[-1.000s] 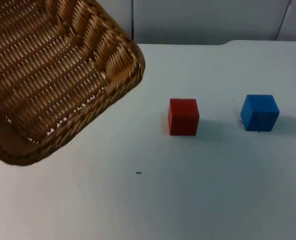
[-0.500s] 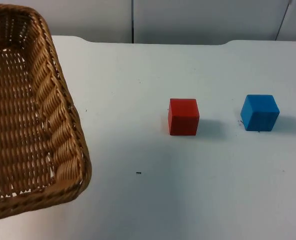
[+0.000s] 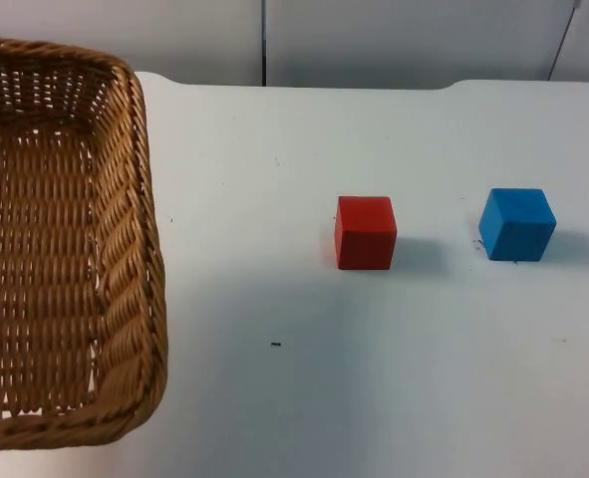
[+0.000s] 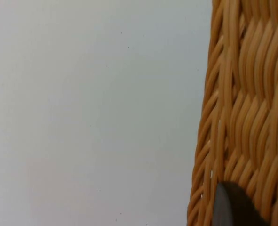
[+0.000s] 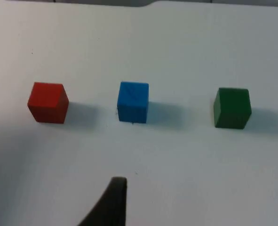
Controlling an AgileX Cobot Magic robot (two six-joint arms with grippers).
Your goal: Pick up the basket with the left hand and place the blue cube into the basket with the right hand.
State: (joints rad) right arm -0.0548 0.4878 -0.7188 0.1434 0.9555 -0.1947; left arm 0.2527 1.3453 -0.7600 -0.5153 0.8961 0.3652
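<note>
blue cube (image 3: 516, 224), plain solid blue, upright.

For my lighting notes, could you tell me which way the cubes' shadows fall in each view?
Top view: red cube and blue cube cast soft shadows to their right. Right wrist view: red, blue and green cube likewise shadow rightward. Left wrist view: basket weave blurred.

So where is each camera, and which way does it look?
Top view: fixed above, looking down and forward at basket, red cube, blue cube.
Left wrist view: on the left arm, facing the basket's weave; one fingertip shows.
Right wrist view: on the right arm, facing three cubes, green cube included; one fingertip shows.
Top and right wrist share red and blue cubes.
</note>
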